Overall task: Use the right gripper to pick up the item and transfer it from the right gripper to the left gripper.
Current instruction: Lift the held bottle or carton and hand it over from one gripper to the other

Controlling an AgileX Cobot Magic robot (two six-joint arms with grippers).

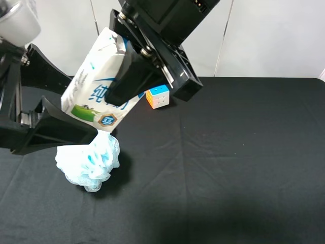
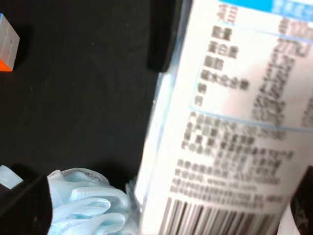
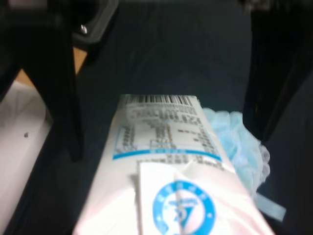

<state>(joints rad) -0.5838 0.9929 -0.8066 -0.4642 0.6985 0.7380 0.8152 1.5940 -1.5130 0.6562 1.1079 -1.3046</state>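
High view: one carton [image 1: 94, 86], one puzzle cube [image 1: 158, 96] and one mesh pouf [image 1: 90, 161] over a black worktop [image 1: 228, 162]. The right claw [image 1: 119, 84] clamps the carton, which is tilted in the air at the far left. The left claw [image 1: 81, 107] has its prongs spread and flanks the carton's lower end.

Left wrist: the carton's [image 2: 234, 122] barcode side, with the pouf [image 2: 88, 205] and the cube [image 2: 7, 49].

Right wrist: the carton [image 3: 166, 161], with the pouf [image 3: 234, 142] beside it.

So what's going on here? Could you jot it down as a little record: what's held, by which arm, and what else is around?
held thing: white drink carton, tilted, up off the table
right fingers: shut on the carton
left fingers: open, one on each side of the carton's lower end, not gripping
below the carton: pale-blue bath pouf, lying on the table
further back: puzzle cube, on the table
handover: not yet done
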